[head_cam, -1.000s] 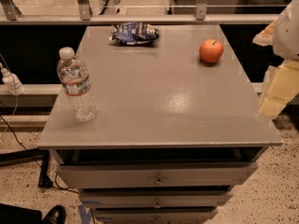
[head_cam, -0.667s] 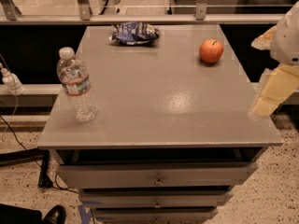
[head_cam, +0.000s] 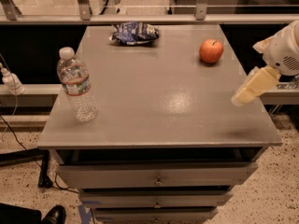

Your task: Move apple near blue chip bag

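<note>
A grey table (head_cam: 159, 106) with drawers (head_cam: 156, 176) under it stands on a speckled floor, and a metal rail (head_cam: 140, 18) runs along behind it.

The apple (head_cam: 211, 51) sits on the tabletop, up the table from the gripper (head_cam: 247, 90) and a little further in from the edge, well apart from it. The blue chip bag (head_cam: 134, 33) lies flat at the far edge, further across from the gripper than the apple, with bare table between the two. A water bottle (head_cam: 77, 85) stands upright at the opposite side from the gripper, nearer the front.

The gripper hangs over the table's near right edge, tilted downward and inward. It has hold of nothing, since the apple rests on the table on its own. It is fully open.

Over the last second the gripper has slid in from beside the table to just over its edge. The apple, bag and bottle have not moved. That reads as the start of the reach, with the pickup not yet begun.

The bag carries white markings and the bottle a label with a red band. Possibly both hold writing, but none of it can be read.
</note>
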